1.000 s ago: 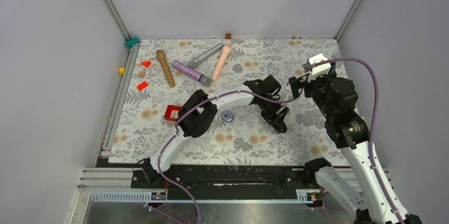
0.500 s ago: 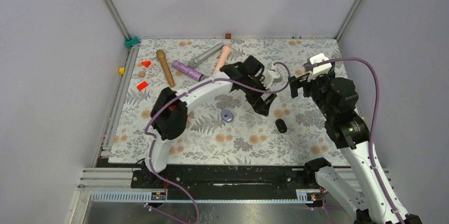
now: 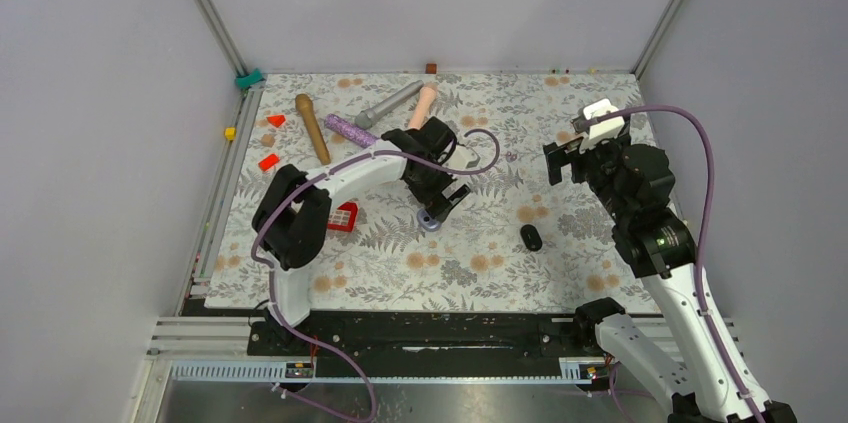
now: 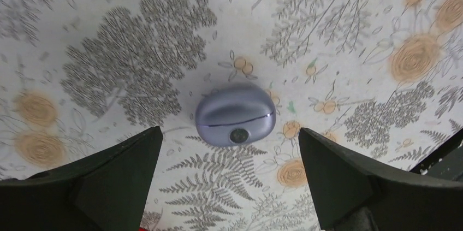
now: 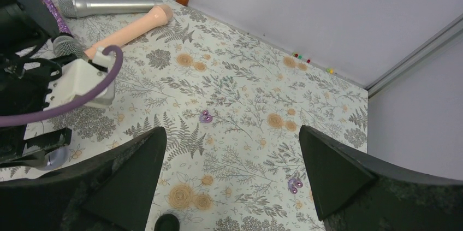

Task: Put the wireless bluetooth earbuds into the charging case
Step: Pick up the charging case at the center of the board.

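The charging case (image 4: pixel 235 113) is a small lavender oval lying on the floral mat with its lid down. It also shows in the top view, the charging case (image 3: pixel 430 221) half under the left arm's wrist. My left gripper (image 4: pixel 229 131) hovers over it, open, one finger on each side and neither touching it; from above the left gripper (image 3: pixel 437 201) sits mid-mat. Two tiny lavender earbuds with pink tips lie loose on the mat, one earbud (image 5: pixel 206 116) farther off and one (image 5: pixel 295 185) nearer. My right gripper (image 5: pixel 232 129) hangs open and empty above them, at the mat's right, right gripper (image 3: pixel 557 161).
A black oval pebble (image 3: pixel 531 237) lies right of the case. A red square tray (image 3: pixel 343 216) sits beside the left arm. Brown (image 3: pixel 313 128), purple (image 3: pixel 352 131), grey (image 3: pixel 388 103) and peach (image 3: pixel 420 113) microphones lie at the back. Small red blocks (image 3: pixel 268 162) are at the left edge.
My left gripper opened, left the black pebble on the mat, and swung left and back until it stood over the lavender case. The right arm has stayed put.
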Controlling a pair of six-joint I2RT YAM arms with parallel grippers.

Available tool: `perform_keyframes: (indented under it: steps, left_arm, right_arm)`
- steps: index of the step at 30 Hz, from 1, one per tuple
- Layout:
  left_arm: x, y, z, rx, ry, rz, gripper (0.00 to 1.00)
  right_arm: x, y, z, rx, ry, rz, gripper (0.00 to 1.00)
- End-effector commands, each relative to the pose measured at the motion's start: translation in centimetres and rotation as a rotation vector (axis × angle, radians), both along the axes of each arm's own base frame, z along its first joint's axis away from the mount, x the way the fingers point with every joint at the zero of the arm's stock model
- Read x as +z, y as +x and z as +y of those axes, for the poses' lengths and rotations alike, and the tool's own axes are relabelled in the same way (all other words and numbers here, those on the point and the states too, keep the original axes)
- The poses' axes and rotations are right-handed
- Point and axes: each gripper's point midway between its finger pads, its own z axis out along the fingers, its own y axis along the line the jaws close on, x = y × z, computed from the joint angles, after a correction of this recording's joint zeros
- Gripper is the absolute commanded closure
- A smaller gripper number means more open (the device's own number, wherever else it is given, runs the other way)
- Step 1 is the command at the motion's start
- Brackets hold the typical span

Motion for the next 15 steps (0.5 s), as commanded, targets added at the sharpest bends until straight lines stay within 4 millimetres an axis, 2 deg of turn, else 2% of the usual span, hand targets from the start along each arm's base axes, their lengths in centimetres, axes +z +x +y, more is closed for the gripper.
perform_keyframes:
  steps: [1, 7, 15]
  left_arm:
    - [-1.3, -0.4, 0.9, 0.058, 0.047, 0.029, 0.02]
    - [-2.3, -1.3, 0.5, 0.077, 0.037, 0.098, 0.01]
    - [-4.7, -1.8, 0.8, 0.098, 0.078, 0.154, 0.03]
  right_arm:
    - [1.4, -0.4, -0.1, 0.0, 0.021, -0.042, 0.01]
    - [1.5, -0.7, -0.3, -0.003, 0.021, -0.049, 0.0]
    - [1.6, -0.7, -0.1, 0.005, 0.023, -0.049, 0.01]
